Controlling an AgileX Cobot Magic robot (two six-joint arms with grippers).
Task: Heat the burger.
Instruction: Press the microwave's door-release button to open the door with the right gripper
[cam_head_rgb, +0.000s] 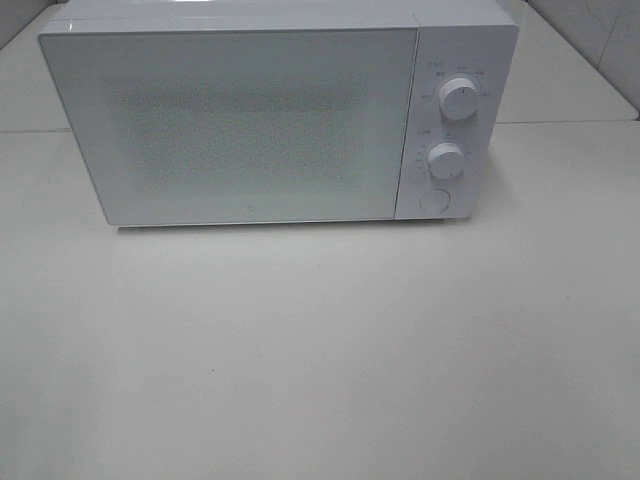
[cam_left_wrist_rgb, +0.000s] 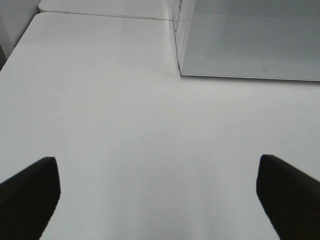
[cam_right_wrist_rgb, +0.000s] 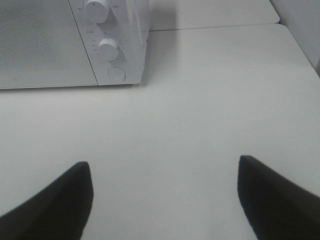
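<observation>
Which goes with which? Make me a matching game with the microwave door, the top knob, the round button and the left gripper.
1 microwave door
2 top knob
3 round button
4 left gripper

A lowest control
B shut
C open, empty
D highest control

Pairs: 1-B, 2-D, 3-A, 4-C

A white microwave (cam_head_rgb: 270, 115) sits on the table (cam_head_rgb: 320, 360), door (cam_head_rgb: 230, 125) closed, two knobs (cam_head_rgb: 458, 98) above a round button (cam_head_rgb: 433, 199).
</observation>
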